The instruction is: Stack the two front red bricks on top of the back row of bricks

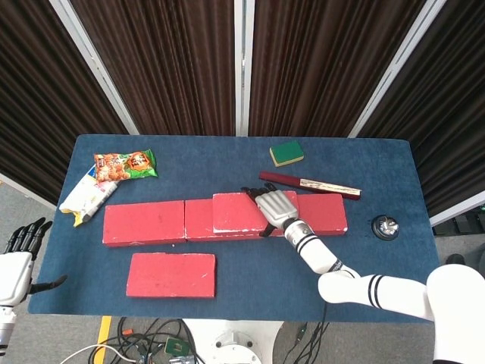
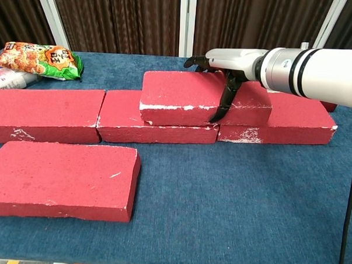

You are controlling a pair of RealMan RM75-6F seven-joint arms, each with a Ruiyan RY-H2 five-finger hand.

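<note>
Covering the right end of the stacked brick (image 2: 198,101), the right hand (image 1: 277,207) hides part of that brick's top, and in the chest view its white forearm blocks the table (image 2: 231,199) edge behind it. The hand lies palm down over the brick, dark fingers (image 2: 193,61) curled over the far edge and the thumb (image 2: 222,105) hooked down the near face, so it grips the brick. That brick sits on the back row (image 1: 227,221), bridging the seam between the middle and right bricks, flat and level. The front brick (image 1: 171,274) lies alone on the blue cloth, well apart from the hand, nearer the robot than the left end of the row. The left hand (image 1: 21,241) hangs off the table's left edge, fingers spread and holding nothing; the chest view does not show it. The bricks are rough, matte red blocks with chipped white edges. A snack bag (image 1: 125,164), a white tube (image 1: 87,199), a green sponge (image 1: 286,152), a dark stick (image 1: 309,184) and a small metal object (image 1: 384,226), too small to identify, sit around the table.
</note>
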